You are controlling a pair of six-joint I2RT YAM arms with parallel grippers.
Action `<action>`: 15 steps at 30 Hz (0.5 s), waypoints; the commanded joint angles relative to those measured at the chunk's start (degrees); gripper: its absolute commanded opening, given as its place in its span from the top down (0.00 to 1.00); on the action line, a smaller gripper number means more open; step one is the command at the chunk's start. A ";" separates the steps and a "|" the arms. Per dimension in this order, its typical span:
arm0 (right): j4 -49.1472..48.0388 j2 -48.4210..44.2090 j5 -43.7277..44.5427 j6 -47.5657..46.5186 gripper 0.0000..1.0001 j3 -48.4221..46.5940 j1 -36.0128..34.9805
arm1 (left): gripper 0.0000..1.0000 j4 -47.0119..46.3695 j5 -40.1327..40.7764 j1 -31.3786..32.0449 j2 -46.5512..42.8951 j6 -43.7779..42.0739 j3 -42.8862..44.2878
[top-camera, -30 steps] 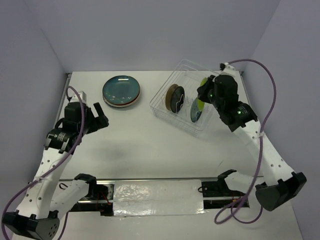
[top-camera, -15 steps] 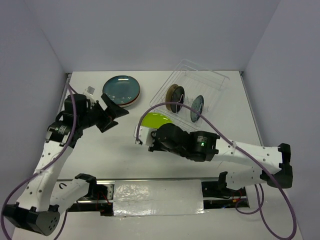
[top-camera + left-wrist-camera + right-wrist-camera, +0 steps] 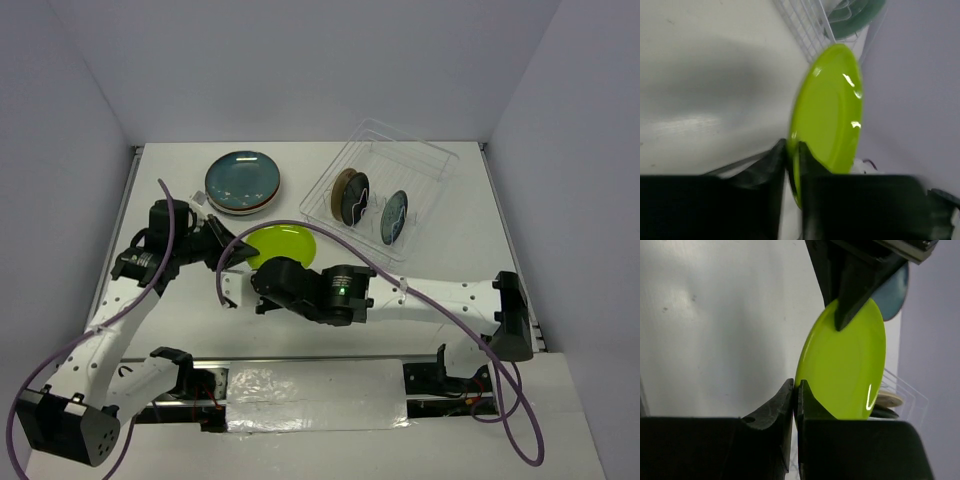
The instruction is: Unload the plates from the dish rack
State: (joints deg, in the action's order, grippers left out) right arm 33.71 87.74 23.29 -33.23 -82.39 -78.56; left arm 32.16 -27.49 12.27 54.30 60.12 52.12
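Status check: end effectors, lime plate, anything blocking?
Left end effector shut on lime plate. Right end effector shut on same plate, near edge. Plate out of dish rack. Path to plate stack looks open.

The dish rack sat at the far right of the table, with upright plates standing in its near half. Left of it, also far back, lay a stack of plates. Before both, mid-table, the held plate was clamped between the left hand on its left and the right hand before it.
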 commanded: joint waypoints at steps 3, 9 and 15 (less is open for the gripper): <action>-7.15 -0.99 4.22 -1.31 0.65 1.07 -0.80 | 1.00 3.16 9.94 0.30 1.24 -5.36 -0.09; -16.82 -10.91 2.91 8.17 0.00 12.59 2.88 | 1.00 -5.59 25.97 0.12 -1.74 -3.17 -9.65; -17.21 -21.29 -1.49 25.56 0.00 19.64 14.73 | 1.00 -27.93 26.61 -1.10 4.48 -3.34 -19.85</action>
State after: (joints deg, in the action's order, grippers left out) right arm 21.02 70.98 23.31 -19.16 -63.02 -68.95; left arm 19.86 -3.29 12.21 55.92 57.08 33.39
